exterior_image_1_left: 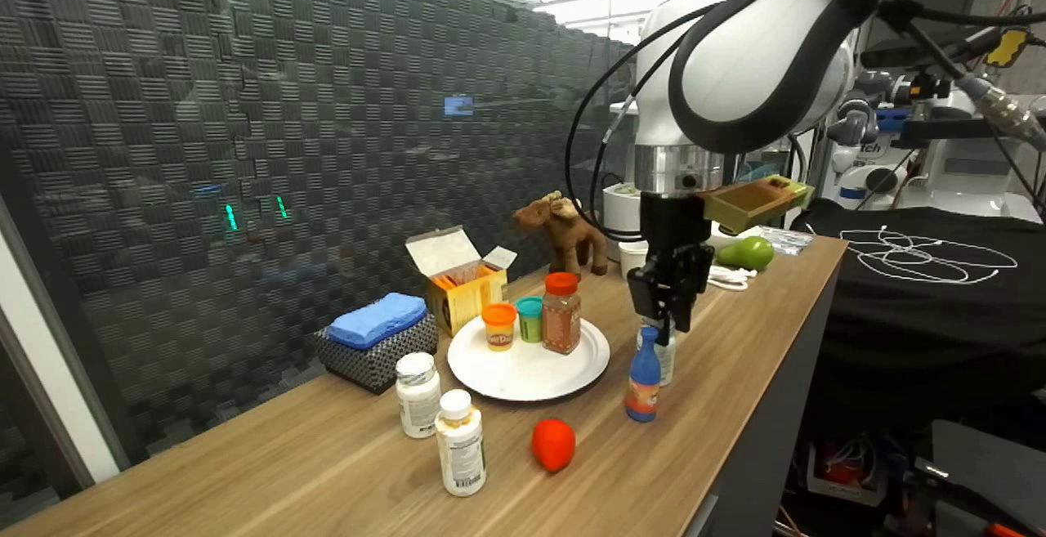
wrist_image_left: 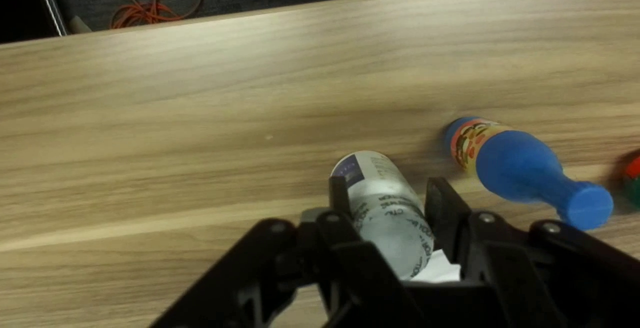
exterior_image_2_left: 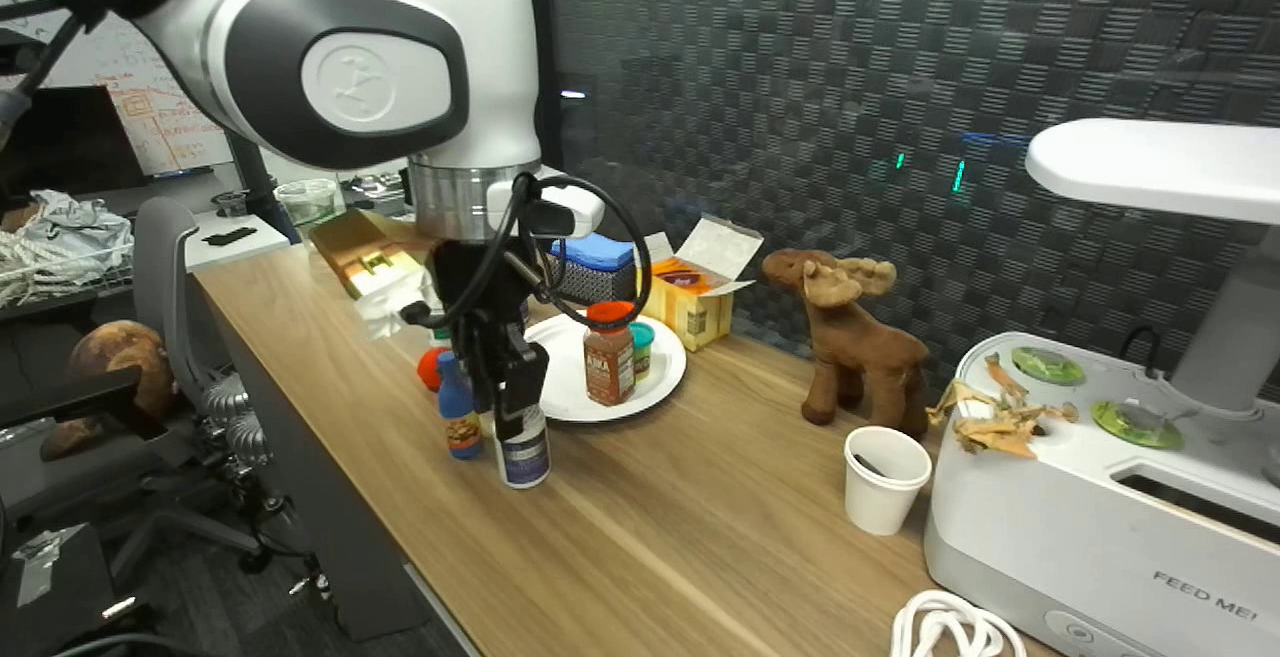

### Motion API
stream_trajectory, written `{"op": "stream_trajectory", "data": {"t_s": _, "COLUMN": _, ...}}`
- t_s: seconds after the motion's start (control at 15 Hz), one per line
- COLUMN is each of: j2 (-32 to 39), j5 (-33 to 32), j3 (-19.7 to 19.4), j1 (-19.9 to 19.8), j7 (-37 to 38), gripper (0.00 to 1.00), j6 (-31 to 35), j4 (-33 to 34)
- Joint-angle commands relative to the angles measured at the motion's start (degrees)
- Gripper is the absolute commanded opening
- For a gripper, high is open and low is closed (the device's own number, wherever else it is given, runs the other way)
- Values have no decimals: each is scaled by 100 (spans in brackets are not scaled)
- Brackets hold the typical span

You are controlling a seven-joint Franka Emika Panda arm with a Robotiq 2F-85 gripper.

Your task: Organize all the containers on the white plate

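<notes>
A white bottle with a purple label [wrist_image_left: 377, 180] stands upright on the table, and my gripper [wrist_image_left: 387, 188] is closing on it, one finger at each side near the cap. The same bottle [exterior_image_2_left: 524, 459] shows beneath the fingers in an exterior view. Beside it is a blue squeeze bottle [exterior_image_1_left: 644, 382]. On the white plate [exterior_image_1_left: 531, 378] sit an orange-lidded tub [exterior_image_1_left: 499, 328], a teal-lidded tub [exterior_image_1_left: 530, 320] and a red-capped spice jar [exterior_image_1_left: 561, 316]. Off the plate stand two white bottles, one wider [exterior_image_1_left: 418, 402] and one slimmer [exterior_image_1_left: 462, 451].
A red rounded object [exterior_image_1_left: 554, 445] lies in front of the plate. Behind are an opened yellow carton [exterior_image_1_left: 466, 300] and a blue cloth [exterior_image_1_left: 377, 320] on a speckled box. A plush moose [exterior_image_2_left: 860, 337] and paper cup [exterior_image_2_left: 885, 482] stand farther along. The table edge [wrist_image_left: 320, 8] runs close by.
</notes>
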Motion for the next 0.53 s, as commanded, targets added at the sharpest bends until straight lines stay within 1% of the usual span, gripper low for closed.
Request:
{"op": "stream_trajectory", "data": {"t_s": 0.0, "j2": 57, "j5": 86, "j3": -30, "j1": -51, "j7": -138, "gripper": 16, "j6": -136, "j4": 218}}
{"op": "stream_trajectory", "data": {"t_s": 0.2, "j2": 95, "j5": 48, "j3": -49, "j1": -76, "j7": -141, "gripper": 18, "j6": -196, "j4": 285}}
{"op": "stream_trajectory", "data": {"t_s": 0.33, "j2": 119, "j5": 72, "j3": -62, "j1": -88, "j7": -168, "gripper": 16, "j6": -214, "j4": 321}}
{"op": "stream_trajectory", "data": {"t_s": 0.47, "j2": 91, "j5": 2, "j3": -75, "j1": -79, "j7": -97, "gripper": 16, "j6": -258, "j4": 355}}
